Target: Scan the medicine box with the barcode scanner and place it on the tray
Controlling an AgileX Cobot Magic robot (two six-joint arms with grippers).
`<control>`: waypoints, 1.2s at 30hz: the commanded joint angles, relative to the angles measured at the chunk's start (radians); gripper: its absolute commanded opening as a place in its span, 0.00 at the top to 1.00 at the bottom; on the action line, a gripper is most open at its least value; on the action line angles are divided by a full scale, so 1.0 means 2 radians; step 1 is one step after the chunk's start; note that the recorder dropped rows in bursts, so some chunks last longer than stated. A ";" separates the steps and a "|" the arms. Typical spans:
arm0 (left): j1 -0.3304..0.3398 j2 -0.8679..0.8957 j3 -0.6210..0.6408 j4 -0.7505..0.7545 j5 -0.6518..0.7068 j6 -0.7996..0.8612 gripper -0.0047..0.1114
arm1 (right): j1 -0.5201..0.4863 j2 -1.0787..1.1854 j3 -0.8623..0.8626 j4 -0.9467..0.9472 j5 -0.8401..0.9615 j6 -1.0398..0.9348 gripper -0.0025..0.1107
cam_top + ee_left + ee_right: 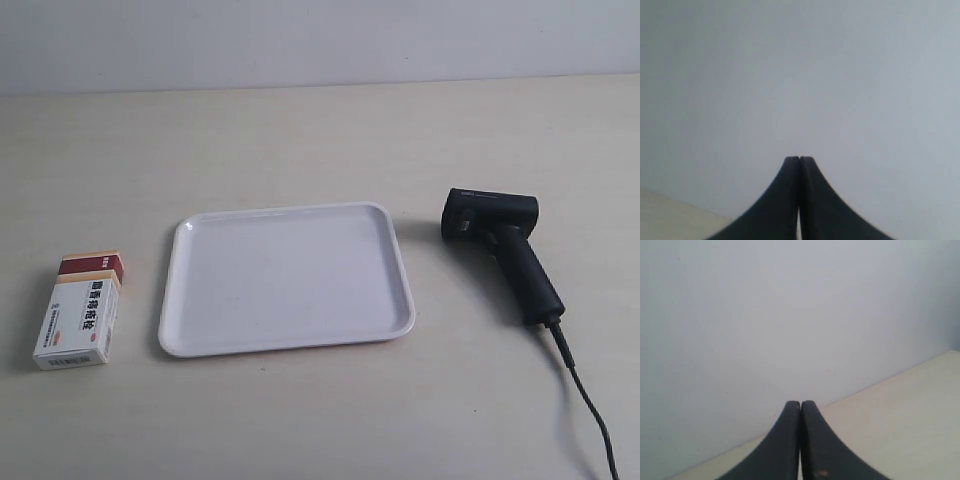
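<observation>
Closest to the exterior camera, the black cable (588, 410) runs off the lower edge of the picture and leads up to the handle of the barcode scanner (505, 250). That scanner lies on its side on the pale tabletop (300, 130), its boxy head toward the far side and its long handle angled down toward the near edge. Just beside it, without touching, sits the tray (190, 300), flat and white with a low rim and nothing on it. On the tray's other side, near but apart, the medicine box (82, 315) lies flat on the tabletop, dark red end away from the camera, blue characters facing up. Neither arm shows in this view.

From the left wrist, the left gripper (800, 159) has its two dark fingertips pressed together with nothing between them. It points at a plain grey wall (790, 75), and a sliver of tabletop shows in one corner.

From the right wrist, the right gripper (800, 402) is likewise closed tip to tip, holding nothing. Behind it the grey wall meets a broader wedge of tabletop. None of the task's things appear in either wrist view.
</observation>
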 commanded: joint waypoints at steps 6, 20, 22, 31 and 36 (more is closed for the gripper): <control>-0.035 0.211 -0.057 0.016 0.086 0.014 0.96 | 0.001 0.141 -0.031 0.096 0.015 -0.104 0.98; -0.202 0.634 -0.187 0.016 0.171 0.066 0.82 | 0.001 0.344 -0.040 0.157 0.006 -0.205 0.98; -0.202 0.679 -0.199 0.016 0.166 0.066 0.65 | 0.001 0.344 -0.041 0.157 0.007 -0.205 0.98; -0.205 0.768 -0.222 0.016 0.132 0.093 0.06 | 0.001 0.344 -0.041 0.157 0.007 -0.209 0.98; -0.207 0.796 -0.222 0.016 0.085 0.100 0.06 | 0.001 0.344 -0.041 0.157 0.007 -0.209 0.98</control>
